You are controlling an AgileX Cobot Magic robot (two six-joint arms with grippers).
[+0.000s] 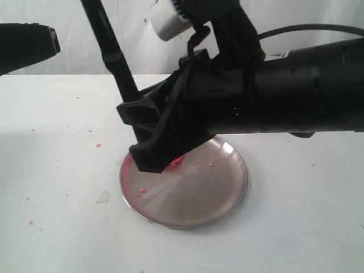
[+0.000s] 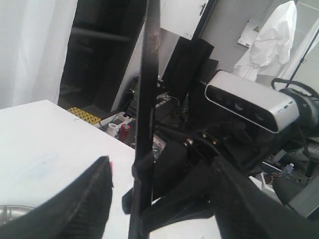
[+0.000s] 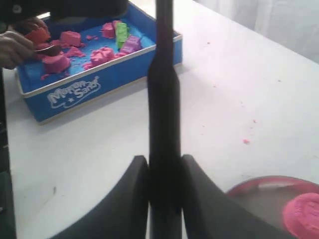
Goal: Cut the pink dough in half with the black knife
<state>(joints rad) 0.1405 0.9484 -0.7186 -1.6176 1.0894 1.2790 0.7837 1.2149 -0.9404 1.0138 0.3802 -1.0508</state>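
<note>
The right gripper [image 3: 164,199] is pinching the black knife [image 3: 163,99] between its fingers, blade standing up above the steel plate [image 1: 193,196]. From the exterior view the arm is hiding the pink dough; only the right wrist view is showing it [image 3: 303,215], a matte lump lying on the plate's shiny brushed surface. The left gripper [image 1: 48,40] is hanging well off the plate, and I cannot tell how wide it is. Pink crumbs [image 1: 176,161] are dotting the plate.
</note>
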